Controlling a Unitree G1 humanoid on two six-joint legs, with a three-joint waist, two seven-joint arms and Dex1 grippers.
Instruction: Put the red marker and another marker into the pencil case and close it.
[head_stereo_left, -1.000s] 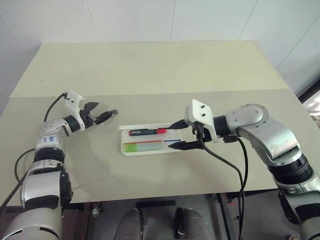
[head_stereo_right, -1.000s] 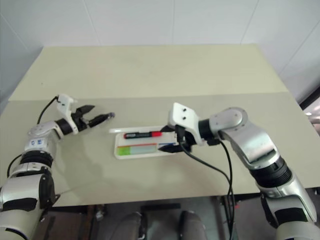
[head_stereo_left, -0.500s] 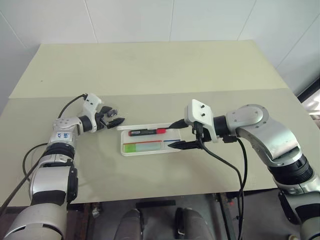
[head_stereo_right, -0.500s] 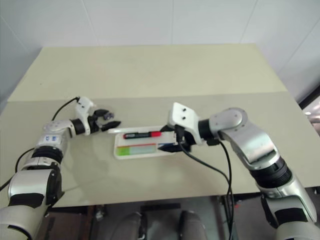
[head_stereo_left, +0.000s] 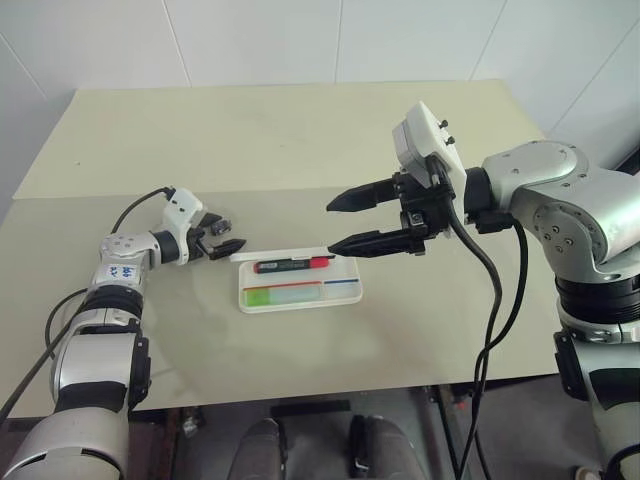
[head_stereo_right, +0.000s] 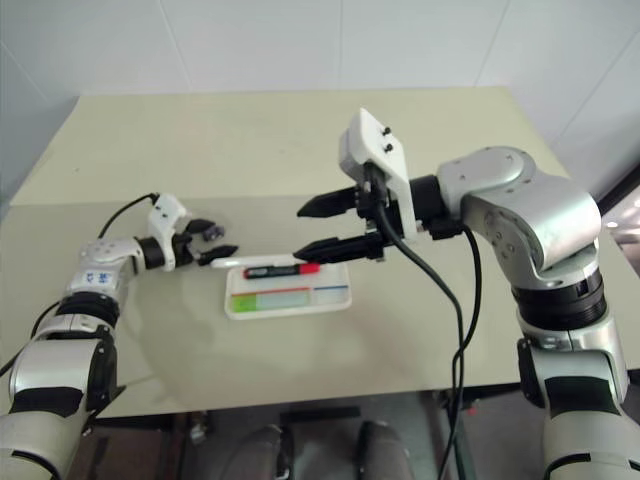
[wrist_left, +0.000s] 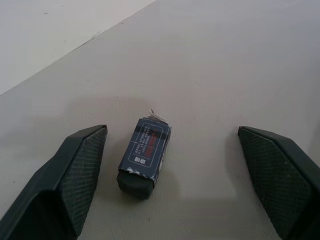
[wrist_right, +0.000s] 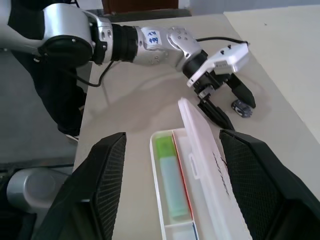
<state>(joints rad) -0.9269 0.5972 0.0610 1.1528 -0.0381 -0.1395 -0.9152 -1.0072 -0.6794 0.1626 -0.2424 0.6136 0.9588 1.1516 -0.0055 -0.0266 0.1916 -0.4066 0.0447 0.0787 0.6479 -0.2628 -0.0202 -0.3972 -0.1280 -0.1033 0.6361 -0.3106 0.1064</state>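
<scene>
The right gripper (head_stereo_left: 352, 222), jaws spread and empty, has lifted clear above the pencil case (head_stereo_left: 300, 283), which lies open on the table (head_stereo_left: 300, 140) holding the red marker (head_stereo_left: 292, 265) and green marker (head_stereo_left: 285, 294). The left gripper (head_stereo_left: 226, 234), also spread, flanks a small dark block (wrist_left: 143, 156), shown closest in its wrist view.

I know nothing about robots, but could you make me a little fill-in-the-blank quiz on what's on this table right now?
1. The pencil case has its lid ___.
2. The marker lying in the case's tray is light ___.
3. The gripper held high above the table, fingers apart, is the robot's ___ one.
4. A small dark block lies on the table between the open fingers of the ___ gripper.

Missing words: open; green; right; left.
</scene>
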